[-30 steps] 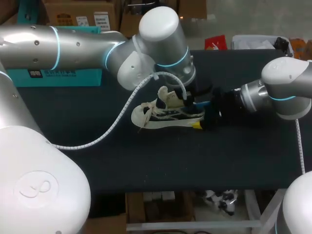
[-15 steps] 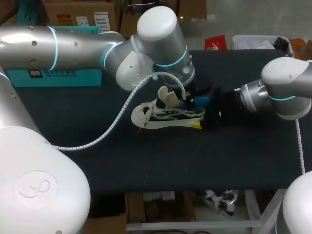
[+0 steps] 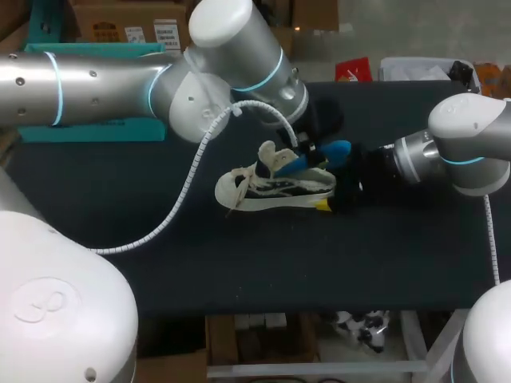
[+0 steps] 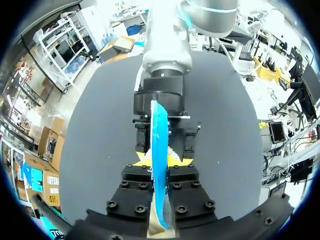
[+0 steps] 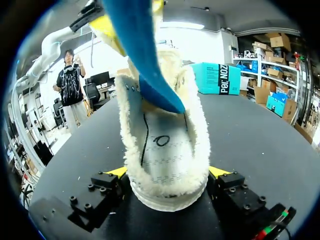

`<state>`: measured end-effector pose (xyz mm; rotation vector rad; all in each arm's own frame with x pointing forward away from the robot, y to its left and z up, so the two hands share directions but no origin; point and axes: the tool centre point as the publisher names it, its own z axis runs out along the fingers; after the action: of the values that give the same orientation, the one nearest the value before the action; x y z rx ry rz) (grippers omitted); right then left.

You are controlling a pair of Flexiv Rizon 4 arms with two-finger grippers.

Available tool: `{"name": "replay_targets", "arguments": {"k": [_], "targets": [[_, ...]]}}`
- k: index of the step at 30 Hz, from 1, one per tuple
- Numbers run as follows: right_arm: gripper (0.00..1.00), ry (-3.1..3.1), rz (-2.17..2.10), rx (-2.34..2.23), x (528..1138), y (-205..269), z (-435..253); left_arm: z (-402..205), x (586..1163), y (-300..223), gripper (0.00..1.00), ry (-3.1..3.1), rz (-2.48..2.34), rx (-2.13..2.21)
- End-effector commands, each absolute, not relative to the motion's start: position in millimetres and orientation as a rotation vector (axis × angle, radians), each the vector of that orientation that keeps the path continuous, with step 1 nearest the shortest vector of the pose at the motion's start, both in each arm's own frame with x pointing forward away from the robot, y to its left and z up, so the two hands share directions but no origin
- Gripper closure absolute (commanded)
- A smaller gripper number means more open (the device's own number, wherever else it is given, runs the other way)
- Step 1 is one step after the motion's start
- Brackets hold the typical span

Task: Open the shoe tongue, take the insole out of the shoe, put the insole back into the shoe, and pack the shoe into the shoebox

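Left wrist view — left gripper (image 4: 160, 161): clamped on insole (image 4: 159, 125).
Insole axis: slants from far-right grip down-left into shoe (image 3: 271, 190).
Heel: pinched by right gripper (image 5: 167, 174).

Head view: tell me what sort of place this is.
Likely a robot test bench: a black table, the left gripper holding a blue insole that sticks out of a shoe clamped by the right gripper, and a teal shoebox at the back.
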<state>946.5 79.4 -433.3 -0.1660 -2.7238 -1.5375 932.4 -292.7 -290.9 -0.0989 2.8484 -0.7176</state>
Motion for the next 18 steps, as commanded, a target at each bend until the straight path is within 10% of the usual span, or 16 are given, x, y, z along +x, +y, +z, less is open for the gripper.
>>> {"name": "replay_targets", "arguments": {"k": [1,2,3,18], "targets": [[1.00,-2.723,-1.533,-0.175,948,75,-439,-268,923,-287,1.00,2.849,-0.797,-0.082],[0.66,-2.723,-1.533,-0.177,948,73,-438,-262,922,-289,1.00,2.852,-0.819,-0.080],[0.00,-2.723,-1.531,-0.197,949,70,-436,-255,920,-291,1.00,2.850,-0.842,-0.077],[0.00,-2.835,-1.269,-0.305,935,11,-388,-182,884,-308,1.00,2.821,-1.153,0.005]]}}
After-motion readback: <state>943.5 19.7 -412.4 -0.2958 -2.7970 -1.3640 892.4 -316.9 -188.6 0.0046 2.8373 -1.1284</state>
